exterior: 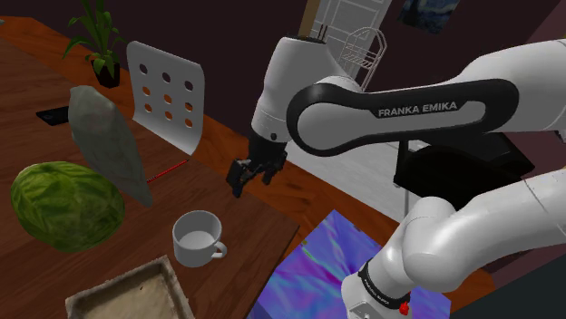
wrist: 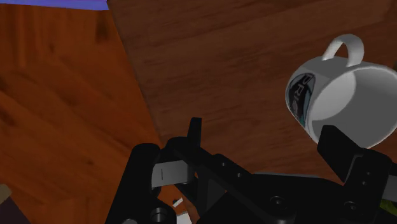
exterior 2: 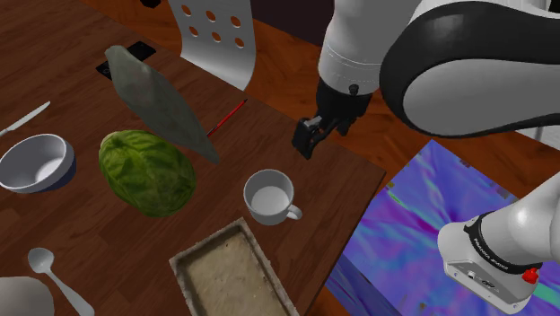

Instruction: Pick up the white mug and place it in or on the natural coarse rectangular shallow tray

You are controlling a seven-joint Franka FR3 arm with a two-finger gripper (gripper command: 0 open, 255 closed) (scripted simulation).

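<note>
The white mug stood upright on the table, near the tray. The gripper hung above, fingers apart, holding nothing. It was reaching. Next it probably had to drop over the mug's rim.

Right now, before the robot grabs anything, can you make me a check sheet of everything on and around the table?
Surface: brown wooden table.
Job's things: white mug, upright on the table and not held; shallow tray close beside it, mug not yet in it.
Clutter: green melon-like ball, grey pointed slab, bowl, spoon, knife, thin red stick.
Jaws: open, hanging above the table near the mug, touching nothing.
Cables: nothing seen.
Surroundings: white chair back with holes, potted plant, purple-blue patch beside the table.
</note>
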